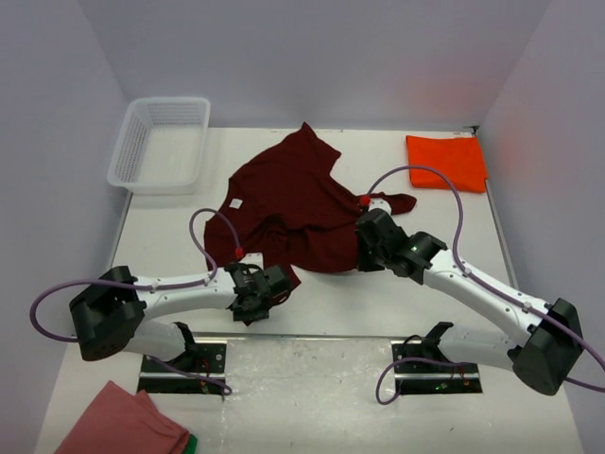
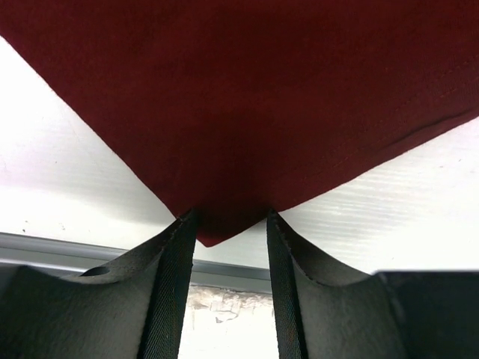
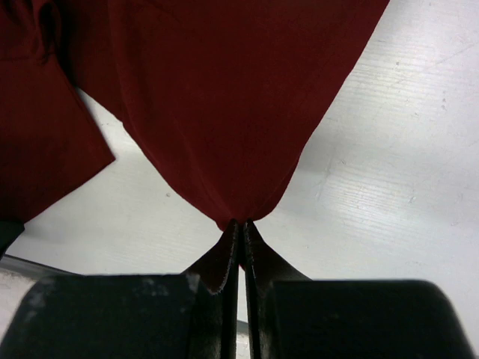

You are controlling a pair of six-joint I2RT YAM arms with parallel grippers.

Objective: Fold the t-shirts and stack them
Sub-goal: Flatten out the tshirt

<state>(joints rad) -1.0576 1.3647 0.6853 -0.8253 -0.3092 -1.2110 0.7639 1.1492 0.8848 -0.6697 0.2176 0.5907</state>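
**Maroon t-shirt held at one hem corner only, with the second corner unclamped**

The right pincer (image 3: 241,224) is pressed together on a pointed corner of the maroon t-shirt (image 1: 293,203), and the cloth fans up from its tips in a taut V. The left pincer (image 2: 230,223) stands spread. Its dark fingers (image 2: 176,284) flank the other near corner, whose tip lies between them, gripped by neither.

The shirt lies rumpled across the middle of the worktop (image 1: 378,307), with its near edge at the two pincers. The orange t-shirt (image 1: 447,161) rests as a flat folded rectangle at the far right, well apart.

**Likely faults.**
- If the right arm lifts or pulls alone, the garment would probably swing about that single corner and twist, spoiling any straight fold line.
- Only the tip of the left corner sits between the fingers, so a closing there may catch a sliver that slips out under the shirt's drag.
- The right hold also looks shallow and could fail the same way.
- The creases already in the body may be trapped inside a fold.

**Materials.**
- The shirt is a matte, limp fabric with a stitched hem line visible near its edge.
- The fingers are black, with finely ribbed inner edges.
- The worktop is white, hard and faintly streaked.
- A white lattice basket (image 1: 156,186) stands at the far left.
- A salmon-pink cloth (image 1: 123,421) lies at the near left.
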